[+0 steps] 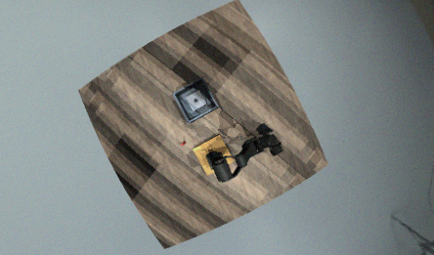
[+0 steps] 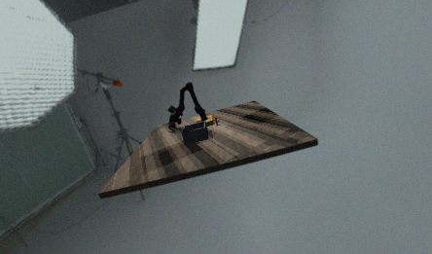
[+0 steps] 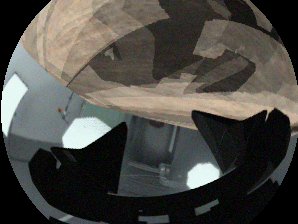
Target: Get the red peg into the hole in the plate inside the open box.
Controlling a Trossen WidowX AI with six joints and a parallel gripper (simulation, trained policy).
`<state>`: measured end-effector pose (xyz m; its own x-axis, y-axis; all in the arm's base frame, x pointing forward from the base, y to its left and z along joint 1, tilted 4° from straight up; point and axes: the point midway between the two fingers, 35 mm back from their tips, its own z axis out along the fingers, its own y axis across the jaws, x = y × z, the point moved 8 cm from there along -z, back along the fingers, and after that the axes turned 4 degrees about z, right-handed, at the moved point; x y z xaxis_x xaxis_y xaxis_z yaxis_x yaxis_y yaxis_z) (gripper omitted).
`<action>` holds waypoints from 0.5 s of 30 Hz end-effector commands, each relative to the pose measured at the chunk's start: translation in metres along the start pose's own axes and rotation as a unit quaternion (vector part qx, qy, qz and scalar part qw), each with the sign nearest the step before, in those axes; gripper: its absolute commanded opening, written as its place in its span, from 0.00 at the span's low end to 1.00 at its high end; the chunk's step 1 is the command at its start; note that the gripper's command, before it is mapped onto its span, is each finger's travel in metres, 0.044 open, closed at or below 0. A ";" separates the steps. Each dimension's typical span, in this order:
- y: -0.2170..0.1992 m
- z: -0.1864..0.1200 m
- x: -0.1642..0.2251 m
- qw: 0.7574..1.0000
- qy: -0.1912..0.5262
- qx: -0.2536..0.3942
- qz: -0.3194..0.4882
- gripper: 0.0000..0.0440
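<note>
With jaws wide open, nothing between, swing left in the top view, past the yellow block (image 1: pixel 202 154) (image 2: pixel 210 118); centre over the red peg (image 1: pixel 183 143) (image 2: pixel 217 122) before lowering.

The top camera is looking down from high above the counter (image 1: pixel 142 106) (image 2: pixel 243 154) (image 3: pixel 125 30), taking in all of its outline, turned askew, with the box (image 1: pixel 181 108) (image 2: pixel 196 133) near the middle and floor around it. The exterior camera is standing well back and off to one side, looking across the counter and catching its front edge; the frame is tilting, and wall and lamps are filling much of the view. Both are sharing the whole counter, the box, the arm (image 1: pixel 246 151) (image 2: pixel 183 100) and the yellow block (image 1: pixel 204 151) (image 2: pixel 209 118). The wrist camera is riding close behind the jaws, its round, wide view facing out past them, with counter above and room below; it is sharing counter surface with the other two.
</note>
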<state>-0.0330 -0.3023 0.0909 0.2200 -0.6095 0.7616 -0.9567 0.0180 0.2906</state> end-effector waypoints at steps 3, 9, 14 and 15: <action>-0.014 -0.001 0.015 0.999 0.025 0.018 -0.041 0.99; -0.046 -0.007 0.044 0.988 0.062 0.039 -0.135 1.00; -0.075 -0.018 0.069 0.971 0.094 0.050 -0.212 1.00; -0.081 -0.021 0.074 0.967 0.100 0.052 -0.227 1.00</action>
<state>0.0494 -0.3289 0.1245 0.5912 -0.4200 0.6885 -0.8059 -0.2749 0.5244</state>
